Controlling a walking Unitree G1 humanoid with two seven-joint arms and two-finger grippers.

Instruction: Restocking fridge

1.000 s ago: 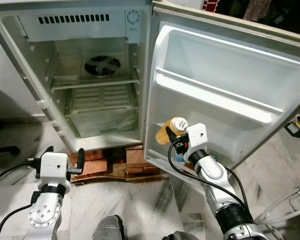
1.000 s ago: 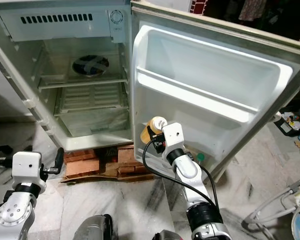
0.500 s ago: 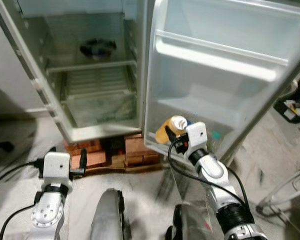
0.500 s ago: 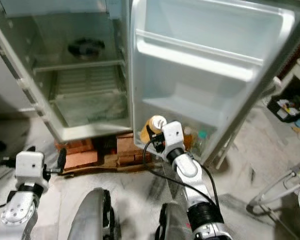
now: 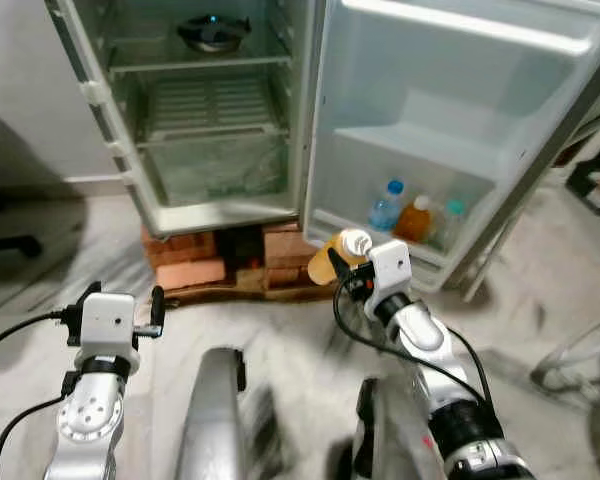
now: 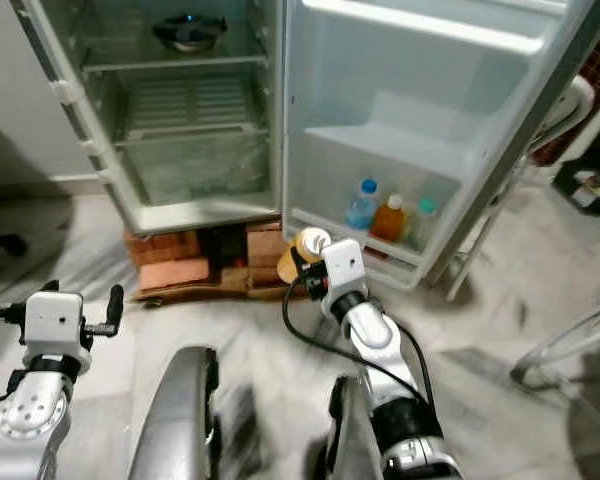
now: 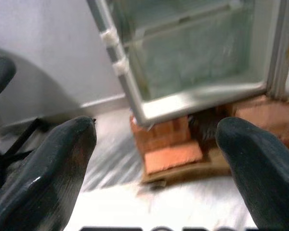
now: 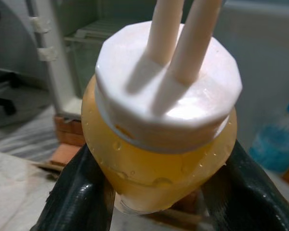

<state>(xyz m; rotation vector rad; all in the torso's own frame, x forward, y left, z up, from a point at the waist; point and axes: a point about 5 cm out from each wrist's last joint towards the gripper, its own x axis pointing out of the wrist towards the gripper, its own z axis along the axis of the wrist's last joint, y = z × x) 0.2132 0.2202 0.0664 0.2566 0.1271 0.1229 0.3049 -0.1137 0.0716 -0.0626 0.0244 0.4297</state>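
Nearest us, our left gripper (image 5: pixel 120 298) hangs low over the floor (image 5: pixel 280 340), fingers (image 7: pixel 62 159) spread wide and empty. Our right gripper (image 5: pixel 332 270) clamps its fingers (image 8: pixel 82 192) on a yellow bottle (image 5: pixel 332 262) before the door shelf (image 5: pixel 420 255). Three bottles (image 5: pixel 415 217) stand there. Beyond, the fridge (image 5: pixel 210 120) gapes open on bricks (image 5: pixel 220 262).

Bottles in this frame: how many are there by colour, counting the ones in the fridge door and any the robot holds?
Blue bottle, in the lowest door shelf: 1
Orange bottle, same shelf: 1
Green-capped bottle, same shelf, body colour unclear: 1
Yellow-orange bottle with white cap, between the right gripper's fingers: 1
Total: 4
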